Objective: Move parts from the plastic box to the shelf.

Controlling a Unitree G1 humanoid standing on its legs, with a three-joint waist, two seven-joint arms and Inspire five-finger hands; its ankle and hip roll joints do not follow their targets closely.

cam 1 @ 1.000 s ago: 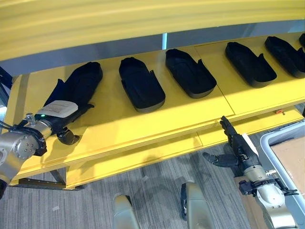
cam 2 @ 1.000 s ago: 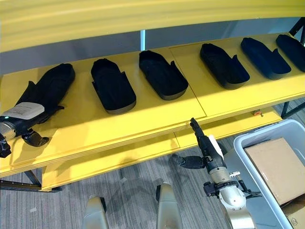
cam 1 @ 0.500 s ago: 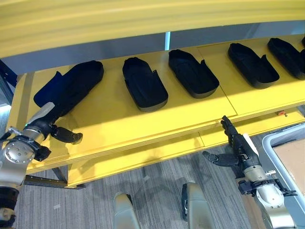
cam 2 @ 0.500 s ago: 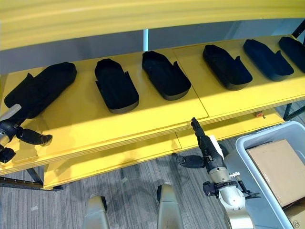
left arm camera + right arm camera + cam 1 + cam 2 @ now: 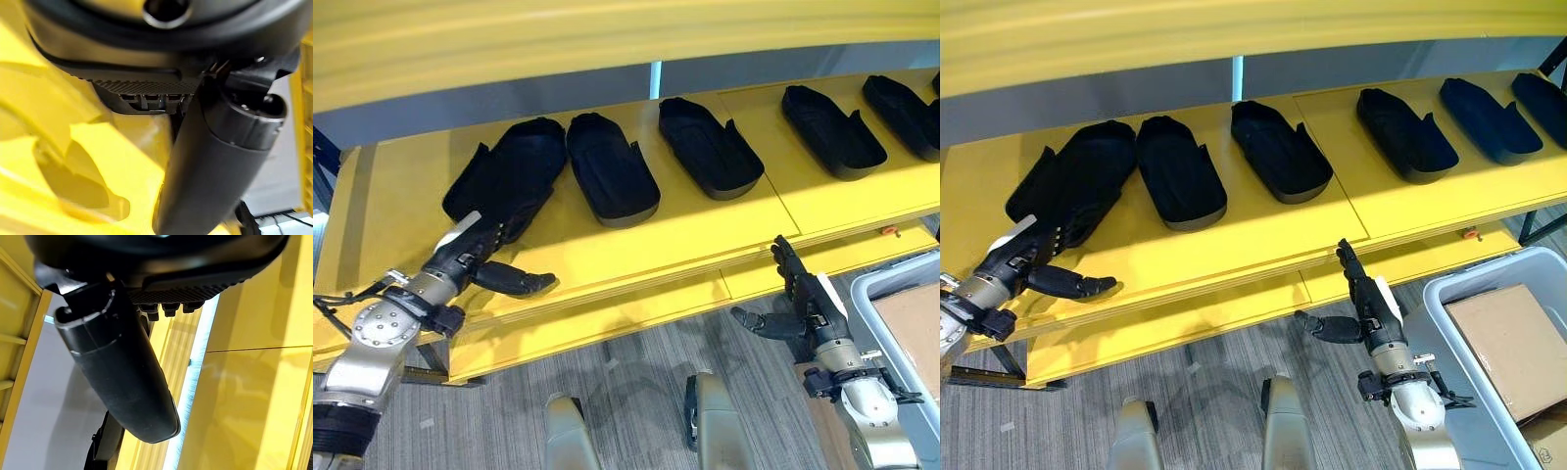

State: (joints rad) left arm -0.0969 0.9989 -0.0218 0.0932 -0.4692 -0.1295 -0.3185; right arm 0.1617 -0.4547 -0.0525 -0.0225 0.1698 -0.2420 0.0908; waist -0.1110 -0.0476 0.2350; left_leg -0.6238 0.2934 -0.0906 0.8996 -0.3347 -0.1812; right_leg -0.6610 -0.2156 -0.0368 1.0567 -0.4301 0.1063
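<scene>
Several black moulded parts lie in a row on the yellow shelf. The leftmost part lies slanted, its far end against the second part. My left hand rests on the shelf's front left, open. Its straight fingers touch the near end of that leftmost part and its thumb sticks out to the right. My right hand hangs open just below the shelf's front edge, holding nothing. The grey plastic box stands at the lower right.
More black parts lie further right on the shelf. A brown cardboard piece lies in the box. A yellow board overhangs the shelf. Grey carpet floor lies below.
The leftmost part has slid to the right with my left hand behind it, and now lies against the second part. My right hand has barely moved.
</scene>
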